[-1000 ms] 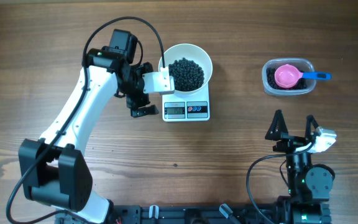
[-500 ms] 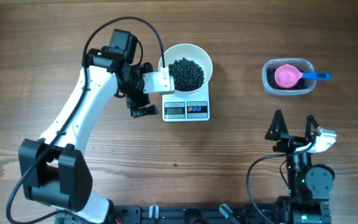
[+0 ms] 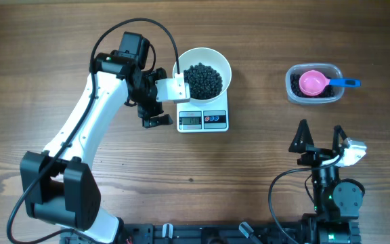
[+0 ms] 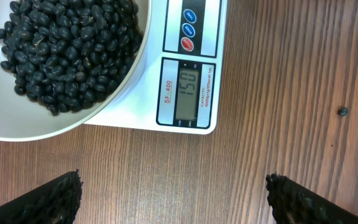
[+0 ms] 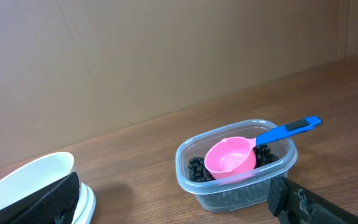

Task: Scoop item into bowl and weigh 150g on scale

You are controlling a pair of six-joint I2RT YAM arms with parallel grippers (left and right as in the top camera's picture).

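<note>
The white bowl (image 3: 217,62) stands on the white scale (image 3: 204,120) and holds a heap of black beans (image 3: 202,79). In the left wrist view the bowl (image 4: 107,102) and its beans (image 4: 67,50) sit top left. The scale (image 4: 191,87) shows 150 on its display. My left gripper (image 3: 152,102) hovers over the table just left of the scale, open, with bare wood between its fingers (image 4: 55,199). My right gripper (image 3: 319,139) rests near the front right, open and empty, pointing towards the clear tub.
A clear plastic tub (image 3: 313,95) at the back right holds more beans (image 5: 197,168) and a pink scoop (image 5: 230,155) with a blue handle (image 3: 347,83). One stray bean (image 4: 343,112) lies on the wood in front of the scale.
</note>
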